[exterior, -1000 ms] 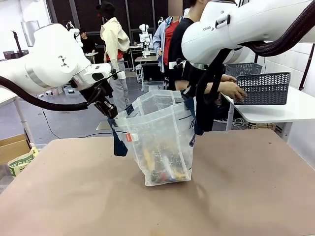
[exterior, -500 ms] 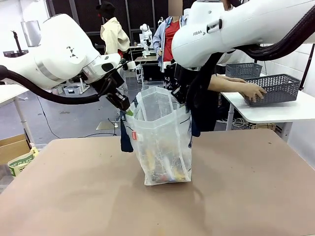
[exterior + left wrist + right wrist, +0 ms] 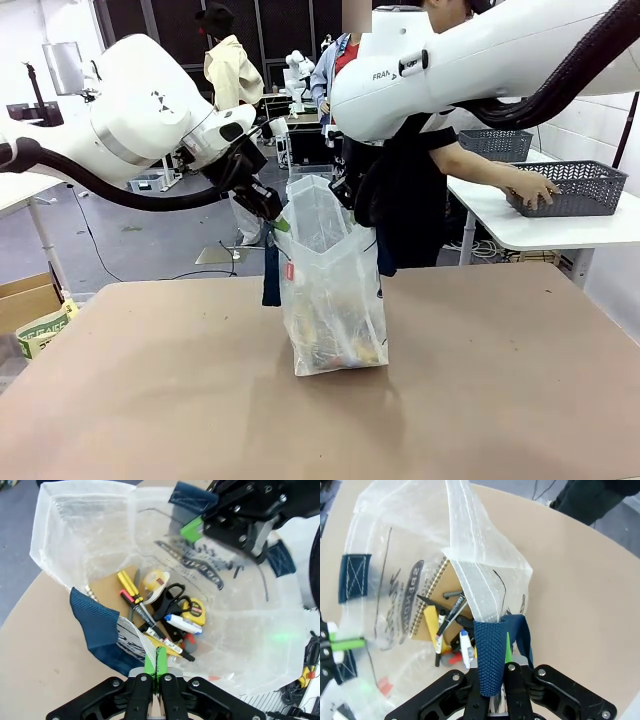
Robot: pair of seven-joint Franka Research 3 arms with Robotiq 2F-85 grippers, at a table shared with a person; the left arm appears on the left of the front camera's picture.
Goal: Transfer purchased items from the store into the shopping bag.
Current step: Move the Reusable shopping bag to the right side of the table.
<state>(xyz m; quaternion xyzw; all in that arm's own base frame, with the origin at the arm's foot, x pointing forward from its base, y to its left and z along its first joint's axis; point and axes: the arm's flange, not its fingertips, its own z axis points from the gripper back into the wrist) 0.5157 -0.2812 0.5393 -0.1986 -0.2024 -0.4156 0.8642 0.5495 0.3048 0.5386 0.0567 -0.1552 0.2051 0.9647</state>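
The shopping bag (image 3: 332,290) stands upright at the middle of the table, its mouth pulled narrow between both grippers. My left gripper (image 3: 274,213) is shut on the bag's left rim, beside a navy handle (image 3: 95,625). My right gripper (image 3: 350,203) is shut on the opposite navy handle (image 3: 489,655). The purchased items (image 3: 165,612) lie at the bag's bottom: scissors, pens, a yellow tape measure, a brown notebook. From the left wrist, my left gripper (image 3: 156,652) shows its green pads pressed together on the rim. The store (image 3: 582,187), a dark grey basket, sits on the white side table under a person's hand (image 3: 537,189).
A second grey basket (image 3: 495,142) stands farther back on the white side table (image 3: 560,228). The person stands behind the bag, at the far side. A cardboard box (image 3: 28,297) sits on the floor at the left. Brown tabletop (image 3: 500,390) lies open around the bag.
Both grippers moved toward each other, narrowing the bag's mouth. The person slid the basket to the right along the side table.
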